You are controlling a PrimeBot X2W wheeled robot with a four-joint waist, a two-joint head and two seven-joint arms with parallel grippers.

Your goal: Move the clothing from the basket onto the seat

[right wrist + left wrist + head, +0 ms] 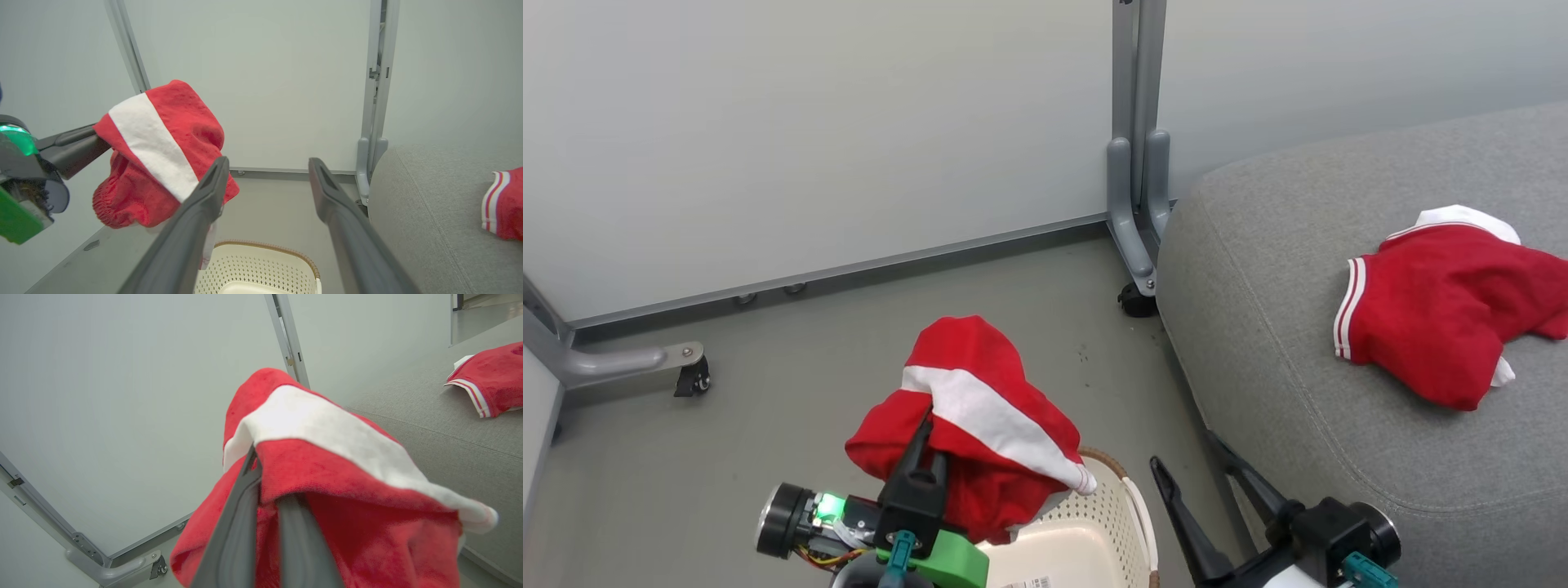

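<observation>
My left gripper is shut on a red garment with a broad white band, held up in the air above the cream perforated basket. In the left wrist view the cloth drapes over the right one of my two fingers and hides its tip. A second red garment with white-striped trim and a white collar lies on the grey seat. My right gripper stands open and holds nothing, between basket and seat. The right wrist view looks down on the basket, with the held garment at its left.
A pale partition wall stands behind, with a grey metal post and castor foot beside the seat's corner. Another castor leg sits at the left. Grey floor lies between wall and basket.
</observation>
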